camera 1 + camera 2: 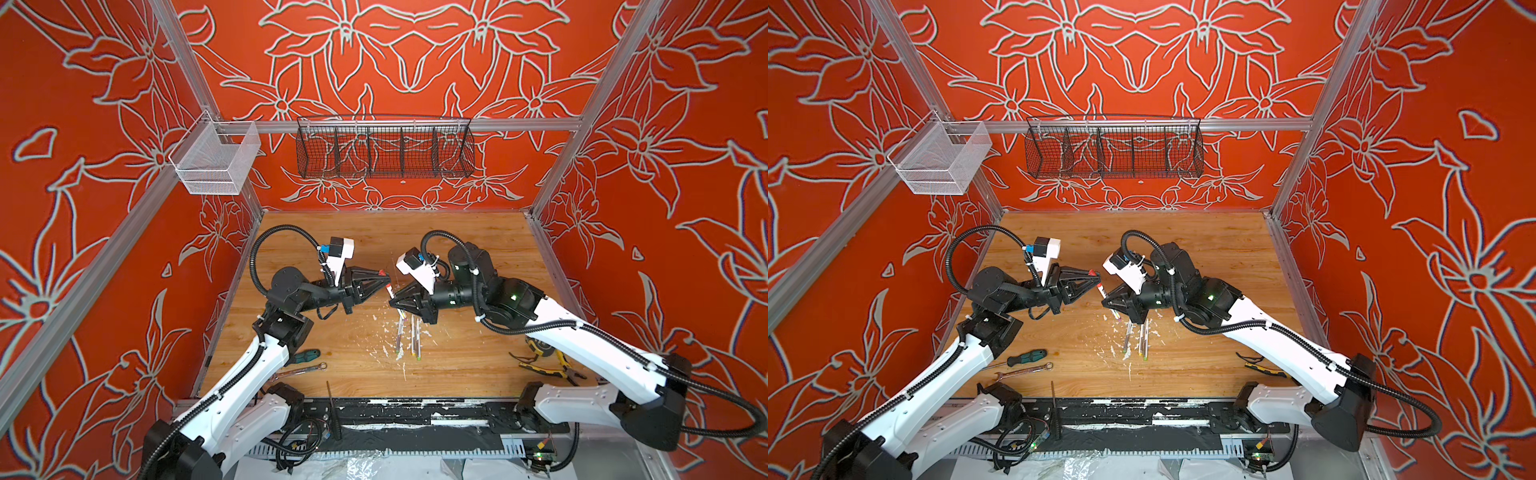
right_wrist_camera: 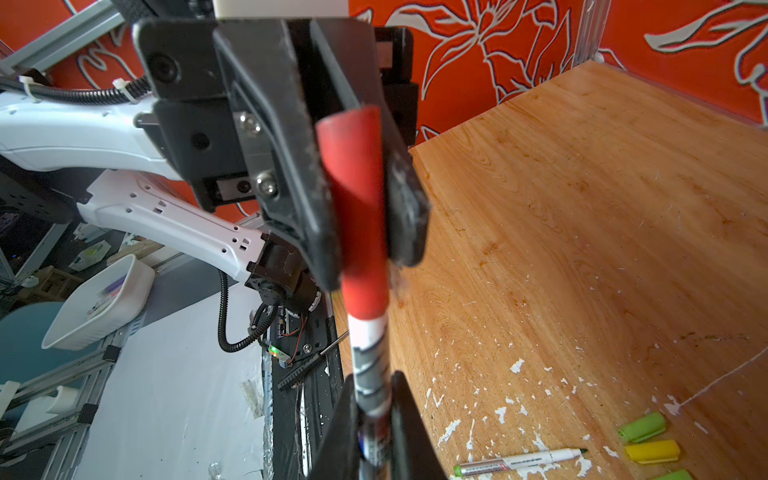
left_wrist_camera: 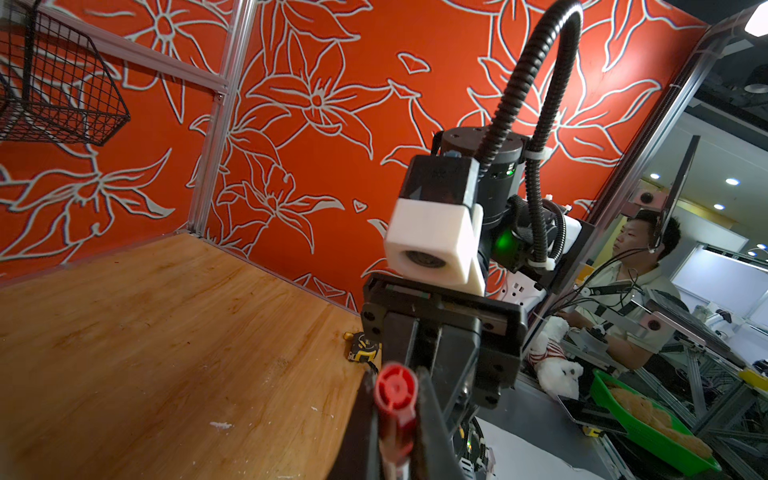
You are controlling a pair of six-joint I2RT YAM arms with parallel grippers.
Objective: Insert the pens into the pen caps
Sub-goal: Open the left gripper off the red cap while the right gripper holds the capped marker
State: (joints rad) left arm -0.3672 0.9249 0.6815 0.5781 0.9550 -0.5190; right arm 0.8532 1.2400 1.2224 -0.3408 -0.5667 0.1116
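Closest to the lens in the right wrist view, the right tool (image 2: 374, 409) is pinched narrow on the pen (image 2: 368, 357). The print on the pen's white barrel is blurred, and its rear part is lost between the dark fingers. Just beyond, the left tool (image 2: 361, 232) is clamped tight on the red cap (image 2: 351, 187). Red runs into white as one line there, but I cannot tell whether the pen sits fully home in the cap.

In the left wrist view the red cap (image 3: 395, 388) shows end-on between the fingers, and the pen behind it is hidden. In both top views the two tools meet at the centre of the frame, the left tool (image 1: 384, 274) tip to tip with the right tool (image 1: 392, 302). Only a short red-and-white stub of the pen (image 1: 1101, 291) is visible between them.

Just below centre, three loose pens (image 1: 409, 336) lie side by side on the counter (image 1: 478, 257) among white flecks, their upper ends covered by the right tool. The right wrist view shows a green-ended pen (image 2: 519, 459) lying near a green cap (image 2: 642, 427) and a yellow cap (image 2: 652, 451). A second green cap (image 2: 673, 475) is cut off by the frame edge. These caps cannot be made out in the top views.

At lower left lie a screwdriver (image 1: 1025, 356) and a wrench (image 1: 1023, 371). At lower right, yellow-handled pliers (image 1: 552, 368) are half covered by the right arm. A black wire basket (image 1: 384, 147) hangs on the back wall.
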